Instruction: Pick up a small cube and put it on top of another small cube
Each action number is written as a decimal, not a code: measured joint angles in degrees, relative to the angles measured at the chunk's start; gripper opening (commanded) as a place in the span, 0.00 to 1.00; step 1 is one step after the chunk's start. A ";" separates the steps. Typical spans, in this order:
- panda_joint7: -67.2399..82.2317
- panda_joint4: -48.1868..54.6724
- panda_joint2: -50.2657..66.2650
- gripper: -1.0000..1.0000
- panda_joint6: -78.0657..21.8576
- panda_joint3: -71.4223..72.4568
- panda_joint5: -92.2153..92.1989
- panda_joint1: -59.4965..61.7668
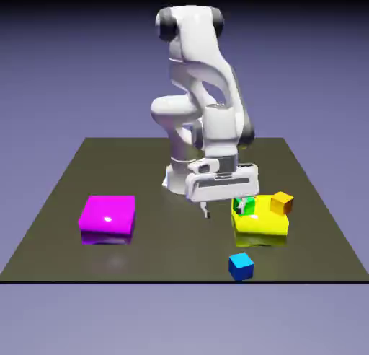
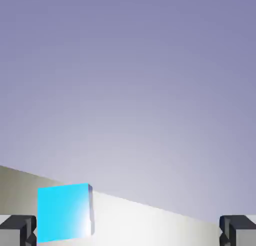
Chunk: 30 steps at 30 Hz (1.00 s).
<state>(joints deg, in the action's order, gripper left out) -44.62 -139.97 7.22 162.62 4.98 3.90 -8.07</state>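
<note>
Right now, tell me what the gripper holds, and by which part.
Nothing. The gripper is open and empty; the small blue cube lies apart on the table.

Small glossy blue cube (image 1: 241,266) sits flat on the bench near its front edge, upright, one corner turned toward the camera. Free-standing, touching nothing. In the hand view it (image 2: 64,212) shows bright cyan at lower left.
</note>
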 measured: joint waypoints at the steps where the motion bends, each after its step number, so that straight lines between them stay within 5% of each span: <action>1: -0.11 1.09 2.08 0.50 -0.59 0.26 0.20 -0.33; 8: -0.71 6.95 13.18 0.50 -3.76 1.65 1.29 -2.37; 13: -2.06 10.18 23.55 0.50 3.41 -0.76 3.01 -4.41; 14: -2.13 10.33 24.02 0.00 3.74 -0.86 3.09 -4.50; 21: -0.78 7.10 13.65 0.00 -3.43 1.54 1.38 -2.46; 30: 11.30 -0.50 -5.03 0.00 -14.52 4.09 -5.05 -14.89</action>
<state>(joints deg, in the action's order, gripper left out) -33.32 -140.47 2.19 148.11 9.07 -1.14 -22.96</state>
